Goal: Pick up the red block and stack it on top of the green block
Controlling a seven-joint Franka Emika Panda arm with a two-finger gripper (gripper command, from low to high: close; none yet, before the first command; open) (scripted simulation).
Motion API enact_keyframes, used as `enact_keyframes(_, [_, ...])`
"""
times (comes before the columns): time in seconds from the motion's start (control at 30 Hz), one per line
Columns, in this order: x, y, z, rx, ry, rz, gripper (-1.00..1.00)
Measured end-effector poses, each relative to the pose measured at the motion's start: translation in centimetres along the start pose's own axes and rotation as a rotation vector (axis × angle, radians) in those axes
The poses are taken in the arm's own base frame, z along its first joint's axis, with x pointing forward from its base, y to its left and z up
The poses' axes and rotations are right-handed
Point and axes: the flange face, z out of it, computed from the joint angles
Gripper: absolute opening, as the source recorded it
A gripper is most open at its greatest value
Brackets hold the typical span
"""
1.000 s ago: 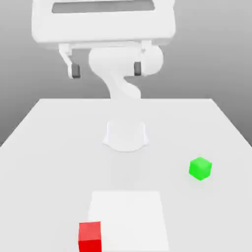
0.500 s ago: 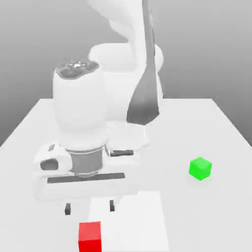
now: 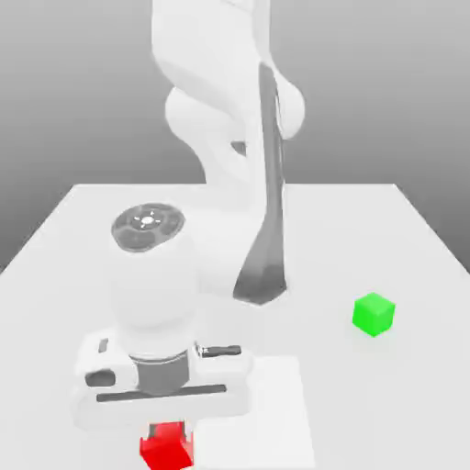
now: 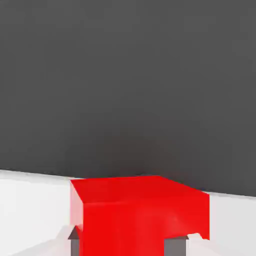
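The red block (image 3: 167,448) sits at the near edge of the white table (image 3: 83,239), toward the exterior view's left. My gripper (image 3: 167,431) has come straight down on it, and the hand covers the block's top. In the hand view the red block (image 4: 135,215) sits between my two dark fingertips (image 4: 74,241), which press against its opposite sides. The gripper (image 4: 125,246) is shut on the block, which still rests on the table. The green block (image 3: 374,314) stands alone on the exterior view's right, well away from the gripper.
A brighter white square patch (image 3: 257,404) lies on the table just right of the red block. My arm's links (image 3: 229,138) rise over the middle of the table behind the hand. Open table surface lies between the two blocks.
The hand dropped from high above the table down onto the red block, and the fingers closed from wide open onto its sides. The green block has stayed put.
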Motion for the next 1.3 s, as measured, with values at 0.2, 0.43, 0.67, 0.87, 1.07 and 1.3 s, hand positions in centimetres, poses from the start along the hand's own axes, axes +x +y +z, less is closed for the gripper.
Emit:
enact_keyframes(0.2, [-8.9, -6.9, -3.1, 0.065, -0.047, -0.176, -1.00])
enact_keyframes(0.43, [-24.2, -12.7, -5.2, 0.096, -0.084, -0.485, -1.00])
enact_keyframes(0.67, [-35.4, -11.3, -6.0, 0.066, -0.064, -0.712, -1.00])
enact_keyframes(0.87, [-42.3, -8.1, -4.9, 0.004, -0.004, -0.896, -1.00])
enact_keyframes(1.07, [-42.5, -8.1, -1.2, -0.009, 0.013, -0.908, -1.00])
enact_keyframes(1.3, [-43.2, -7.8, 1.4, -0.002, 0.003, -0.926, 1.00])
